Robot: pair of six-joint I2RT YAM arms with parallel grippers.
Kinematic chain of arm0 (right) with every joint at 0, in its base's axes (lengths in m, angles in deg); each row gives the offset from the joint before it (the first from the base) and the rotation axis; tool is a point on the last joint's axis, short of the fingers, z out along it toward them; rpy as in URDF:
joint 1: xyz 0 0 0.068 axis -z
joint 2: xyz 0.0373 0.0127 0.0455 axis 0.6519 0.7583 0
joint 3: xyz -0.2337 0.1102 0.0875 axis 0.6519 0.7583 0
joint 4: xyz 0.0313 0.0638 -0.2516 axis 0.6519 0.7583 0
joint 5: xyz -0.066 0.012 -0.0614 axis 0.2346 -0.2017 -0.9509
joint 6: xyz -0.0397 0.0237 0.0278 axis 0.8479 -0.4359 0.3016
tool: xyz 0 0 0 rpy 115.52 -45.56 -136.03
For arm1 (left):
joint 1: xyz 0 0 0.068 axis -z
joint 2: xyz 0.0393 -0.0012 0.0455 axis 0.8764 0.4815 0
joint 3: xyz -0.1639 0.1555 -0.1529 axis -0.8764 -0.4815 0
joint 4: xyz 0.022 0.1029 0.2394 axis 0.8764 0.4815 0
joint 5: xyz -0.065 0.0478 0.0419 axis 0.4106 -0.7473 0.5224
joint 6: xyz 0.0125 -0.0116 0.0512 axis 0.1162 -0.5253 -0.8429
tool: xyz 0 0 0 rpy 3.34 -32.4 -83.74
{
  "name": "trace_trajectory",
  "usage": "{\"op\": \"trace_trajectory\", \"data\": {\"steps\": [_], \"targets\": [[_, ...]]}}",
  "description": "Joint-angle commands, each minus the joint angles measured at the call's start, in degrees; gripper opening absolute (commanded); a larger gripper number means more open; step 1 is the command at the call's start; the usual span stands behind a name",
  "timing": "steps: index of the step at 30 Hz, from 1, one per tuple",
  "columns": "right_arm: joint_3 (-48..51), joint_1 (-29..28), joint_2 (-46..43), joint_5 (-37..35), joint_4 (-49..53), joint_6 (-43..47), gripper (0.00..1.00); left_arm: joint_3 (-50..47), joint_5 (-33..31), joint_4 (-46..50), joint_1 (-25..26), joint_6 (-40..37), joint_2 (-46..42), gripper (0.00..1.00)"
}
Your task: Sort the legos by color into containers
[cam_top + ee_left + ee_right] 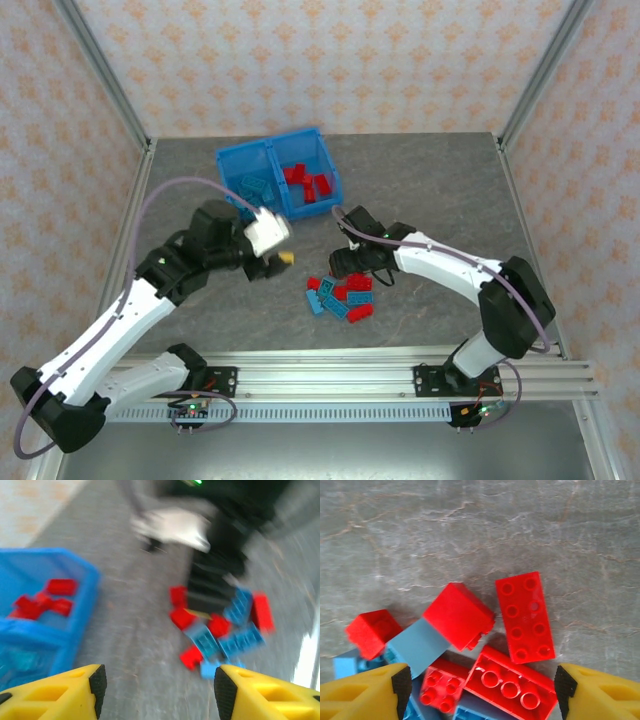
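Observation:
A pile of red and teal legos point(342, 295) lies on the grey table in front of the blue bin point(272, 150). The bin's left container point(254, 187) holds teal bricks and its right container point(308, 181) holds red ones. My right gripper point(350, 268) hangs low over the pile, open. In the right wrist view its jaws point(482, 687) straddle an upside-down red brick point(515, 682) and a small red brick point(439, 687), gripping neither. My left gripper point(278, 260) is open and empty between bin and pile. Its yellow fingers point(75, 692) frame table and part of the pile.
Metal frame posts and patterned walls close in the table on three sides. The right arm point(220, 540) rises just behind the pile point(220, 630) in the blurred left wrist view. A long red brick point(525, 617) and a teal brick point(415, 647) lie beyond the right fingers.

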Motion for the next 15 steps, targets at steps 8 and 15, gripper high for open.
{"op": "trace_trajectory", "data": {"steps": [8,15], "targets": [[1.7,1.1,5.4,-8.7,-1.2,-0.7,0.57,-11.2,13.7,3.0,0.8,-31.2,-3.3,0.69],[0.0,1.4,10.3,-8.0,-2.8,-1.1,0.54,-12.8,13.5,1.5,0.8,-31.2,-5.2,0.71]]}}
